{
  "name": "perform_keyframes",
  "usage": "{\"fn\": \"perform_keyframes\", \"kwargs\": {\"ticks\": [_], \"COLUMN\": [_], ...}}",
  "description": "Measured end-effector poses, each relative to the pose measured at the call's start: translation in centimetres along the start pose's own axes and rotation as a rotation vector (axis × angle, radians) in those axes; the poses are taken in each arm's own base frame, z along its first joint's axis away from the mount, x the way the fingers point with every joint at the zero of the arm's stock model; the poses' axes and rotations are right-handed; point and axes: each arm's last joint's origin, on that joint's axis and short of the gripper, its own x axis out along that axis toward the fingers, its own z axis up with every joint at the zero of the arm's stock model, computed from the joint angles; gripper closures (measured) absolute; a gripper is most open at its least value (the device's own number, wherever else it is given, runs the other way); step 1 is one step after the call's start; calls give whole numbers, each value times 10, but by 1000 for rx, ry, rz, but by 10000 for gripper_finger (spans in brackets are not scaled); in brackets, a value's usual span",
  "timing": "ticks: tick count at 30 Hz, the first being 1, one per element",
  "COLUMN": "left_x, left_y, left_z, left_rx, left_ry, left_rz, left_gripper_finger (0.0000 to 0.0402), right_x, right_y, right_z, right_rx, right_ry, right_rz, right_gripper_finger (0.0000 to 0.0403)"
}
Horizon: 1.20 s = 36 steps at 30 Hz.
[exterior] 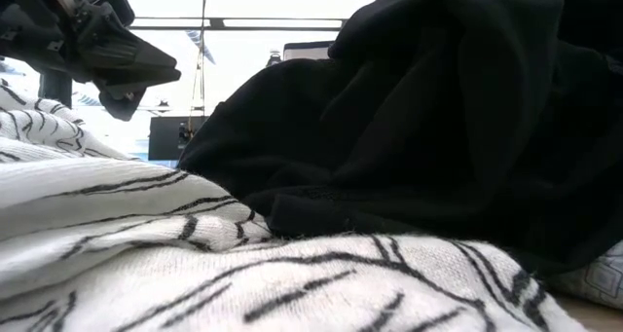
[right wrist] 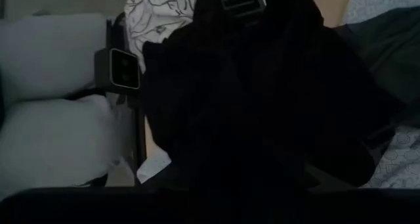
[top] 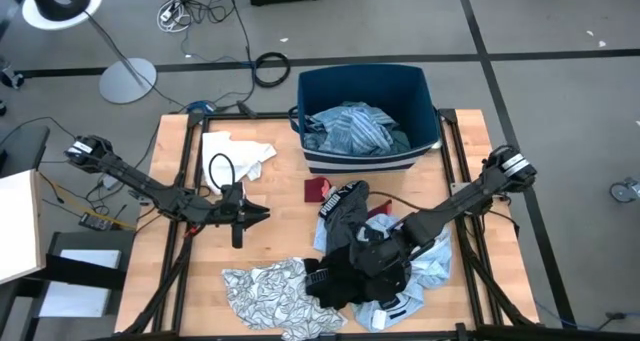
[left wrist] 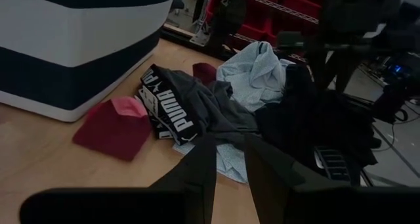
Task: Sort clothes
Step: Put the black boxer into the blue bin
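Observation:
My right gripper (top: 368,258) is raised above the pile at the table's near right, shut on a black garment (top: 345,276) that fills the right wrist view (right wrist: 262,99) and hides the fingers. Beside it lie a light blue garment (top: 432,259), a dark grey piece with white lettering (top: 343,205) and a small red piece (top: 318,190). A white leaf-print garment (top: 272,293) lies flat at the near edge. A blue striped garment (top: 350,128) lies in the dark blue bin (top: 420,91). My left gripper (top: 262,214) hovers left of the pile, empty, its fingers a little apart. My right gripper comes at the black garment from above and from the table's right. The cloth itself hides the fingers and the place of contact. Its folds (right wrist: 249,158) run in toward the gripper, and it bulges up over the leaf-print garment (exterior: 292,274) in the low view (exterior: 438,108).
A white cloth (top: 236,153) lies at the table's far left. The bin stands at the far middle, with a teal piece (top: 399,139) inside. Bare wood (top: 270,246) shows between my left gripper and the pile. Table frame rails run along both sides.

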Motion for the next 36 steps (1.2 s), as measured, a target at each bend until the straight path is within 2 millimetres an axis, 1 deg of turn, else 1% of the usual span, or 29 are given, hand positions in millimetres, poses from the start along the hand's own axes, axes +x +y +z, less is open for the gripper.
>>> {"fn": "perform_keyframes", "kwargs": {"ticks": [2,5,6,8,11,13,17,21,26,29,31,34,36], "left_x": [0,0,0,0,0,0,0,0,0,0,0,0,0], "left_y": [0,0,0,0,0,0,0,0,0,0,0,0,0], "left_z": [0,0,0,0,0,0,0,0,0,0,0,0,0], "left_rx": [0,-1,-1,-1,-1,0,3,4,5,6,8,20,32], "left_ry": [1,0,-1,-1,-1,-2,-2,-1,0,1,2,4,4], "left_rz": [-2,-2,-3,-2,-2,-3,-3,-2,-2,-1,-1,0,0], "left_gripper_finger": [316,316,316,316,316,316,316,316,316,316,316,316,316], "right_x": [4,3,0,-10,-32,-49,-94,-141,-208,-251,-281,-323,-346], "right_y": [-1,-2,-2,-7,-18,-25,-37,-50,-60,-65,-70,-78,-85], "right_z": [-1,1,2,7,19,31,61,91,122,134,139,141,141], "right_rx": [-3,-68,-96,-98,-105,-119,-155,-197,-277,-332,-348,-337,-300], "right_ry": [10,-6,-23,-80,-173,-246,-418,-578,-767,-892,-971,-1078,-1131], "right_rz": [-7,-18,-34,-83,-132,-172,-228,-324,-441,-558,-669,-865,-1001], "right_gripper_finger": [308,376,388,391,398,399,400,401,402,402,402,402,402]}}
